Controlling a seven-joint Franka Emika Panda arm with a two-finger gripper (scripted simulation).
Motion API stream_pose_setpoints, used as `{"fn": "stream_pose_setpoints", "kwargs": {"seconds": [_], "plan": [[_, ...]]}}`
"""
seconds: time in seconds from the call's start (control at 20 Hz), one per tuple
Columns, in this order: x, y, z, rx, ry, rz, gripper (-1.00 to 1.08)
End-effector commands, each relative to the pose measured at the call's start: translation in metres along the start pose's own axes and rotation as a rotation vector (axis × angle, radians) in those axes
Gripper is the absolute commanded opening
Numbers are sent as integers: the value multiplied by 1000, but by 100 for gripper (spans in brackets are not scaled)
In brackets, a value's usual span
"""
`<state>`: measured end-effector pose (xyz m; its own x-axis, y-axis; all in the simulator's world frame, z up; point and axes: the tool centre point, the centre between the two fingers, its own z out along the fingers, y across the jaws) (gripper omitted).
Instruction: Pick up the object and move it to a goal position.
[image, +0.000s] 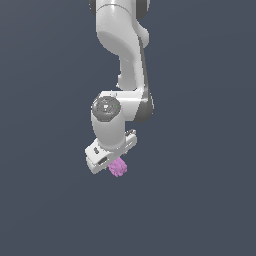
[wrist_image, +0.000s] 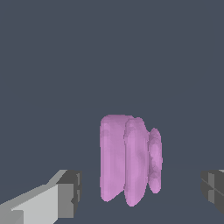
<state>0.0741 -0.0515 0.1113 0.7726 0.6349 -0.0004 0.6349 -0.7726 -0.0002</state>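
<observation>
Arm: the white Panda arm reached down from the top centre of the exterior frame.
Gripper: the gripper stood wide open, its grey pads well apart and touching nothing.
Object: the pink-purple lumpy blob sat just below centre in the exterior view, right under the hand; in the wrist view it lay between the two fingers, gaps on both sides.
Background: plain dark grey-blue.
</observation>
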Motion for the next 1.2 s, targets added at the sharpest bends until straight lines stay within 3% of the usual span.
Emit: {"fn": "stream_pose_setpoints", "kwargs": {"seconds": [0.0,0.5,0.8,0.85,1.15], "plan": [[0,0,2,0,0,0,100],[-1,-1,46,0,0,-4,100],[0,0,50,0,0,-5,100],[0,0,50,0,0,-5,-100],[0,0,50,0,0,-5,-100]]}}
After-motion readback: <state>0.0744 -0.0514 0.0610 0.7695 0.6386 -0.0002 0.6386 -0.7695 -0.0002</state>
